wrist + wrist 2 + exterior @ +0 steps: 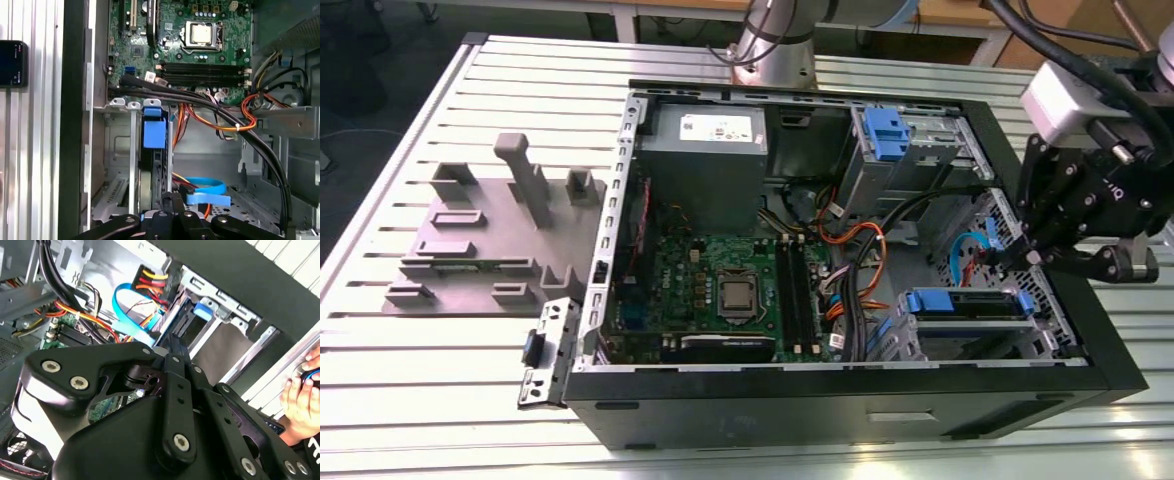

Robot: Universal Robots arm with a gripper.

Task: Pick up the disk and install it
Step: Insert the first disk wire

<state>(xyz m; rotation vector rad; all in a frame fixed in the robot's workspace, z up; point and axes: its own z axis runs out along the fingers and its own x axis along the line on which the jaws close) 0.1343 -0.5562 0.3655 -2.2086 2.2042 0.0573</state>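
Observation:
The disk [967,305] lies in the lower silver drive cage at the case's front corner, on the exterior view's right; its blue rail frame and silver body show there. My gripper [1011,262] hangs just above and behind the disk's outer end. In the first wrist view the disk [150,175] stands edge-on in the cage with its blue rail end [154,132] toward the motherboard. There my gripper [172,200] has its fingers pressed together beside the disk's near edge. In the second wrist view the gripper [175,347] points at the cage slot and the blue rail end [202,310].
The open case holds a motherboard [720,285], a grey power-supply box [707,135], an upper cage with a blue latch [887,135] and loose cables [854,250]. A grey fixture [494,240] lies on the slatted table. A person's hand [300,400] rests beyond the case.

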